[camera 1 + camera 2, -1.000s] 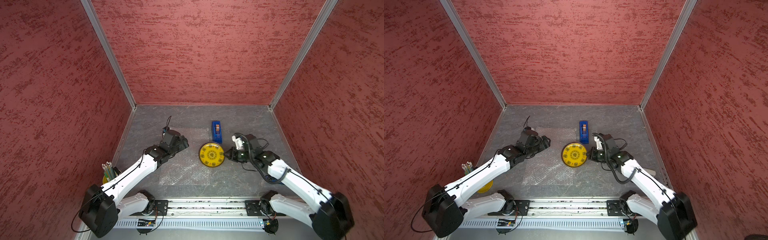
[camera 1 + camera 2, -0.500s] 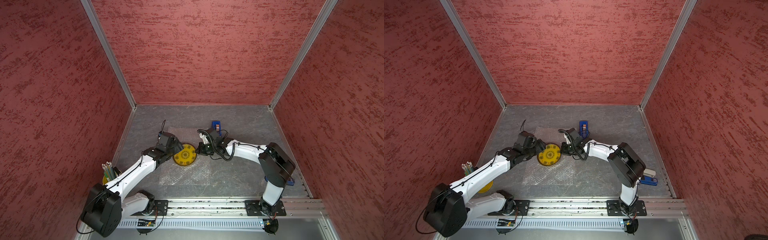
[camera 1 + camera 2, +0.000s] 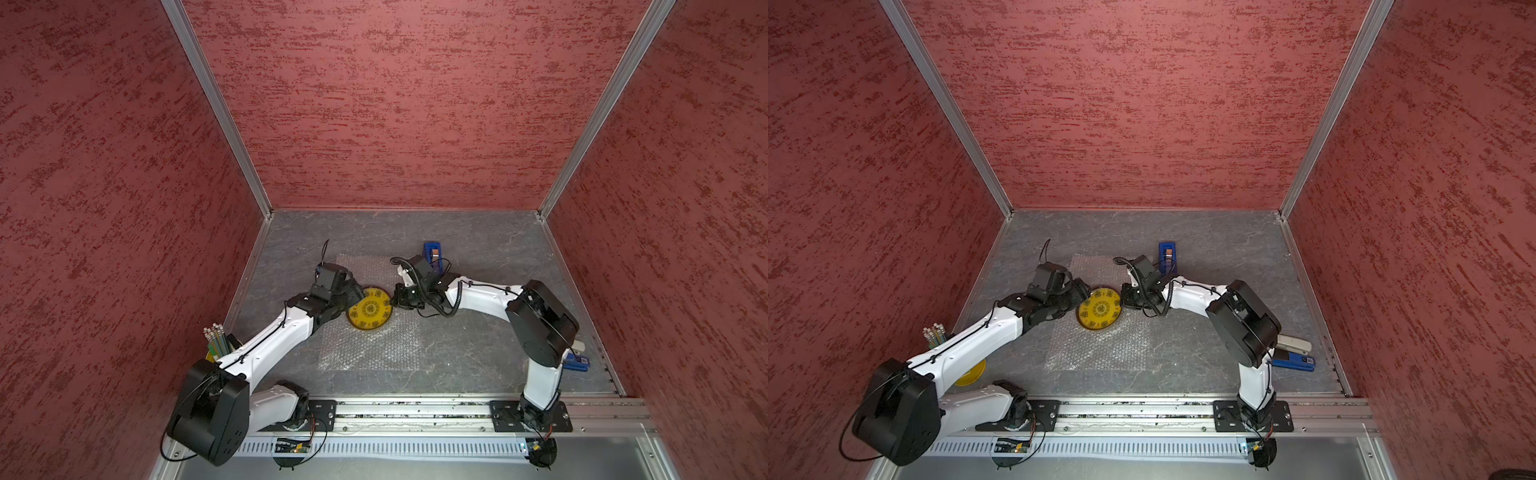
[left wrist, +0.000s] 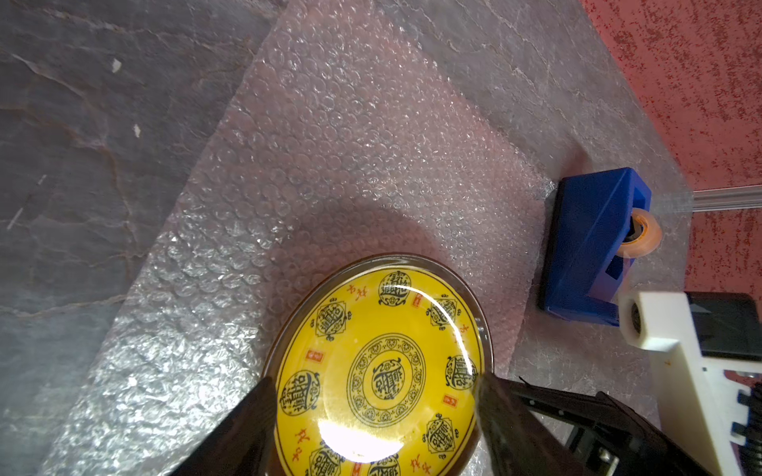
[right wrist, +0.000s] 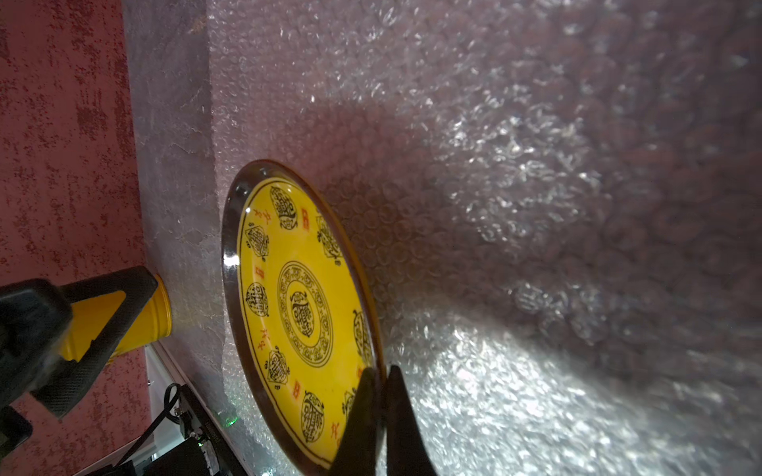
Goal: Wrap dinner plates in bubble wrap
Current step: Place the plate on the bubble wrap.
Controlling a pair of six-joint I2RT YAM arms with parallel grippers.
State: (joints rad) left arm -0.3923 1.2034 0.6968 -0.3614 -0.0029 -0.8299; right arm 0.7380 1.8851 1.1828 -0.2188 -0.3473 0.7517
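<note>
While the right gripper [image 5: 381, 371] is closed tight, its two black fingers [image 5: 363, 416] pinch the dark rim of the dinner plate [image 5: 297, 296]. The plate is tilted and throws a shadow on the bubble wrap [image 5: 536, 165]. Whether its other edge rests on the sheet cannot be told.

The left gripper [image 4: 375, 383] stands wide, with one black finger at each side of the plate's rim. Whether they touch it is unclear.

The plate is small, round and glossy yellow. A ring of dark medallions surrounds a central one, with small red marks between. The seal-like characters are too stylised to read.

In both top views the plate sits over about the middle of the bubble wrap. That sheet is a clear, whitish rectangle of small air bubbles, flat in the middle of the grey, stone-patterned table [image 3: 478, 249].

The right arm, white with black joints, bends at a raised elbow near the table's right edge and reaches toward the middle. The left arm stretches diagonally from the front left corner.

A blue tape dispenser [image 3: 432, 252] stands just beyond the sheet's far right corner. A yellow pencil cup [image 3: 216, 345] stands by the left edge.
</note>
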